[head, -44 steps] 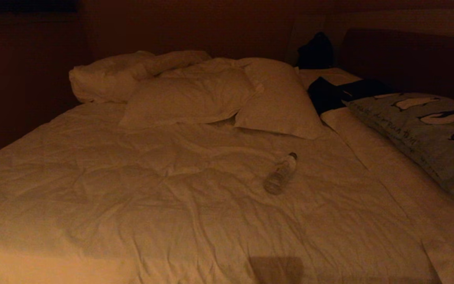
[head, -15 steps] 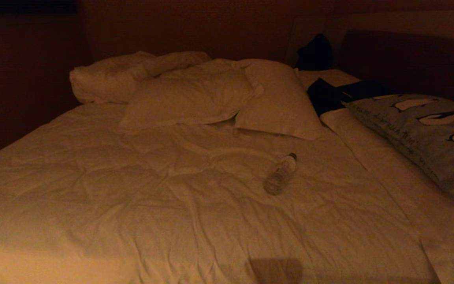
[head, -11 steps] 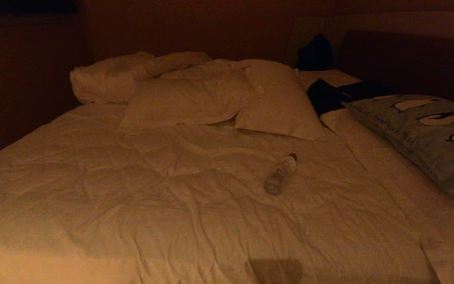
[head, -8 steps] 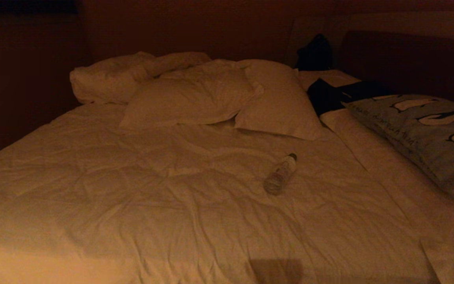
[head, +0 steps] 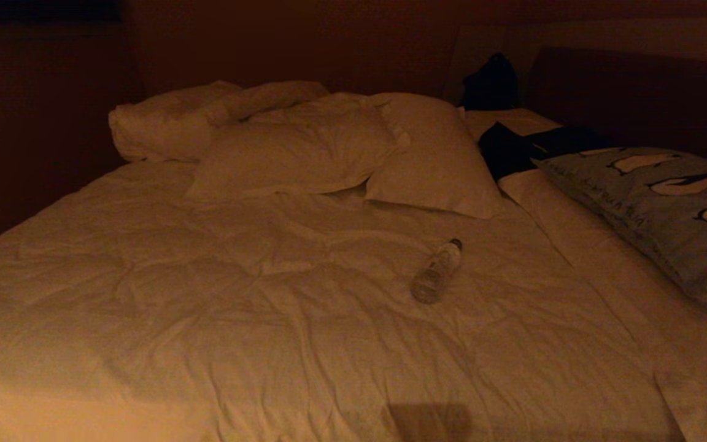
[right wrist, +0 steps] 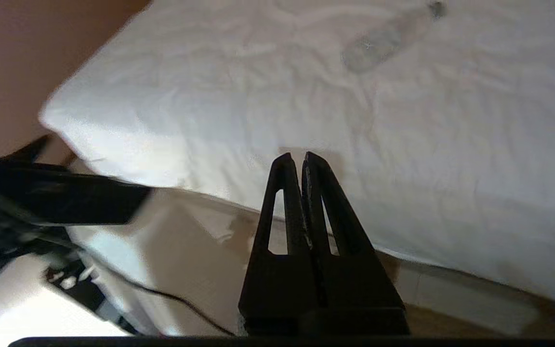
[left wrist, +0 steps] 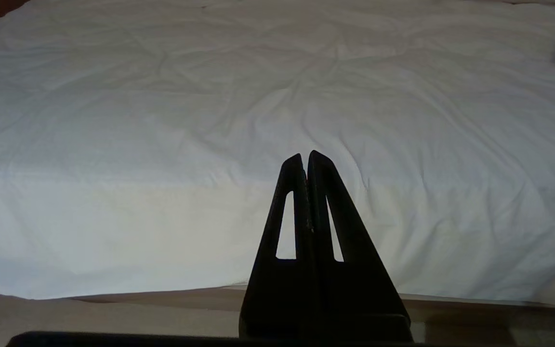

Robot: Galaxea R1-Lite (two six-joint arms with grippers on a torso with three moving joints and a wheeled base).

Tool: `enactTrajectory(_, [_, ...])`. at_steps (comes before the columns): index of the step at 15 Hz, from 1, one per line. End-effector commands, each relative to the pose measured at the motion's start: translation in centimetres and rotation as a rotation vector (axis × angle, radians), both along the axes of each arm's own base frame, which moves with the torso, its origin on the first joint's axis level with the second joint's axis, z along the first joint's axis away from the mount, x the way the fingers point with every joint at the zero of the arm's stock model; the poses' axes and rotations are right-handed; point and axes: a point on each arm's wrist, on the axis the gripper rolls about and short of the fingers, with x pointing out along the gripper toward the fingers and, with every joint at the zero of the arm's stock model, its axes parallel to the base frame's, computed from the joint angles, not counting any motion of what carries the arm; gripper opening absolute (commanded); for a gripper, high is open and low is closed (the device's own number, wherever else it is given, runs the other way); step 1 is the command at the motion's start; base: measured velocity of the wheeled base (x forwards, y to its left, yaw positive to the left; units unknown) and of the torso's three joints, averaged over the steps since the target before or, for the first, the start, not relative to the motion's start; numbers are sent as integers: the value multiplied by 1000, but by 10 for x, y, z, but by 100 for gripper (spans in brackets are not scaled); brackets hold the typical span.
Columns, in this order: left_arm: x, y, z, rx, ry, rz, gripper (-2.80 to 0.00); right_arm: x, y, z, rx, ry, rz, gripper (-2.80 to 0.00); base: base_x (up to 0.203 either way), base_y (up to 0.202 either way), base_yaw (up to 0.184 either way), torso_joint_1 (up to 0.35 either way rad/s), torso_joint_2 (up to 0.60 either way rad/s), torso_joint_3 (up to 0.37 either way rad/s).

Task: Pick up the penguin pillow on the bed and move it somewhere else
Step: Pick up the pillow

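Head view shows us the wide low bed (head: pixel 218 319) with its wrinkled white quilted duvet filling most of the frame, cream-orange in the dim light. At the right edge, in the middle of the frame, lies the large flat grey-blue penguin pillow (head: pixel 666 209), printed with black-and-white penguins — it rests on the bed's far right side, partly cut off by the frame. Two rumpled plain white pillows (head: pixel 304 153) sit in the upper centre, touching each other, with a bunched white roll of bedding (head: pixel 163 126) at upper left. A clear plastic water bottle (head: pixel 436 271) lies on its side on the duvet just right of centre, well apart from the penguin pillow. A dark cloth (head: pixel 507 147) lies between the white pillows and the penguin pillow, and a dark bag-like shape (head: pixel 491 80) stands behind it.

In the left wrist view we see the black left hand (left wrist: pixel 305 156) with its fingers pressed together, empty, low at the bed's near edge. In the right wrist view the black right hand (right wrist: pixel 297 158) is likewise closed on nothing — it hangs above the bed's edge, the bottle in the upper right of that frame.
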Motion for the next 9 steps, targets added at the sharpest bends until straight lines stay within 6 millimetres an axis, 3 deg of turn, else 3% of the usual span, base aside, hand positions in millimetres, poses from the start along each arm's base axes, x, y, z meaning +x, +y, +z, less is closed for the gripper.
enactTrajectory(1, [0, 0, 0, 0, 0, 1, -280, -3, -2, -12, -5, -18, -55, -280, 0, 0, 0, 0, 0, 0])
enactTrajectory(5, [0, 0, 0, 0, -1, 1, -280, -16, -5, -37, -4, -270, -260, -280, 0, 0, 0, 0, 0, 0])
enactTrajectory(7, [0, 0, 0, 1, -1, 1, -280, -4, -8, -36, -3, -398, -429, -280, 0, 0, 0, 0, 0, 0])
enactTrajectory(9, [0, 0, 0, 0, -1, 1, -280, 16, -9, -52, -50, -410, -478, -280, 0, 0, 0, 0, 0, 0])
